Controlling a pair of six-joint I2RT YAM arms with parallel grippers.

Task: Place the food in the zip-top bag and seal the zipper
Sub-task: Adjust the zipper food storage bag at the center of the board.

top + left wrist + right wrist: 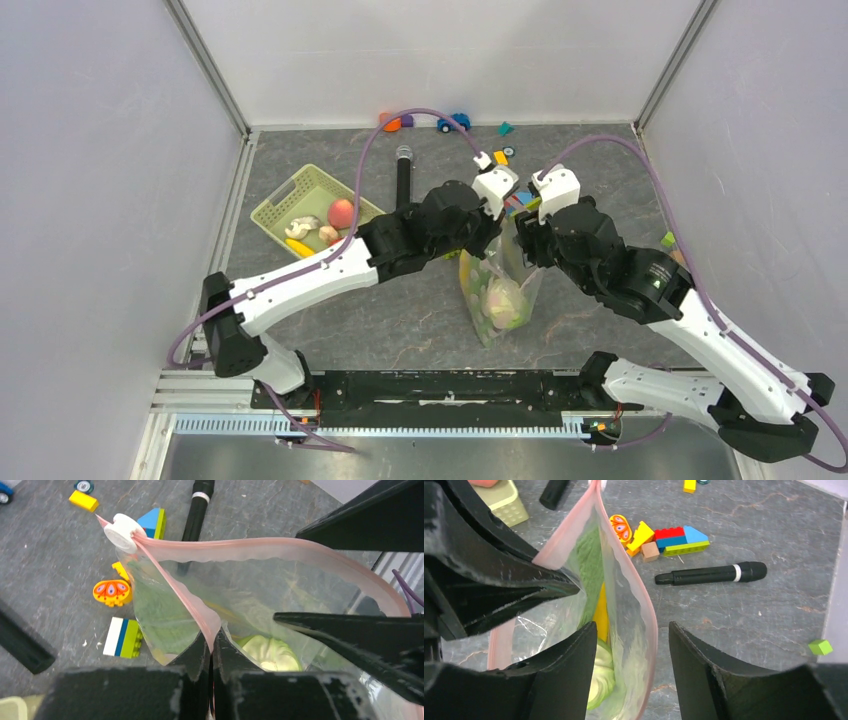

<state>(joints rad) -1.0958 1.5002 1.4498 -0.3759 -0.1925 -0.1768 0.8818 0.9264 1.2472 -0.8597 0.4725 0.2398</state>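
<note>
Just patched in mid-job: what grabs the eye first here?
The clear bag held up mid-table, cabbage already inside. The left gripper is pinched shut on its pink zipper strip, while the right gripper stands open astride the other lip. Food sits in the green basket at rear left.

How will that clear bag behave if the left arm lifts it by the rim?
Probably floppy: the zip-top bag has a wavy rim and sags from the left gripper. Likely bottom-heavy, since the cabbage sits low inside.

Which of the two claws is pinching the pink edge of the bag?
The left claw: its jaws are shut on the zipper. The right claw stands open around the other edge.
</note>
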